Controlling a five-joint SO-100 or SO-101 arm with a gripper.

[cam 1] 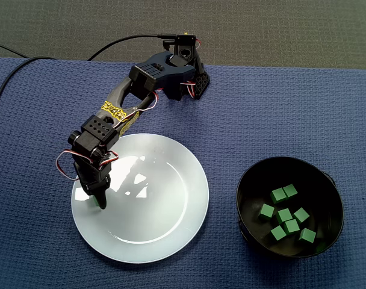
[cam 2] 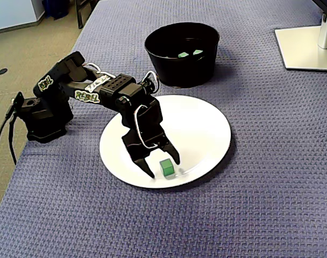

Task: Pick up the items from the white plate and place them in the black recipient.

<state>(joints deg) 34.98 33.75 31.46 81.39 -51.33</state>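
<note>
The gripper (cam 2: pixel 163 167) is open and holds nothing. It is low over the plate (cam 2: pixel 206 123). 1 green cube (cam 2: pixel 166 169) sits on the plate close to its edge, the edge nearest the camera in this fixed view, and the cube is between the 2 fingers (cam 2: pixel 143 161). I cannot tell if a finger touches it yet. The black bowl (cam 2: pixel 179 72) stands on the blue cloth (cam 2: pixel 271 204) just past the far edge of the plate, and more green cubes (cam 1: pixel 285 215) lie in it. I think the job is nearly done and this is the last cube to grab. To do it well, the gripper should go down until its tips are near the plate, with the cube in the middle of the gap. Then it should close slowly and squeeze flat sides, not corners. The plate looks smooth, so a bump could slide the cube off the edge. Lift straight up, high enough to clear the bowl wall, then let go over the middle of the bowl.
</note>
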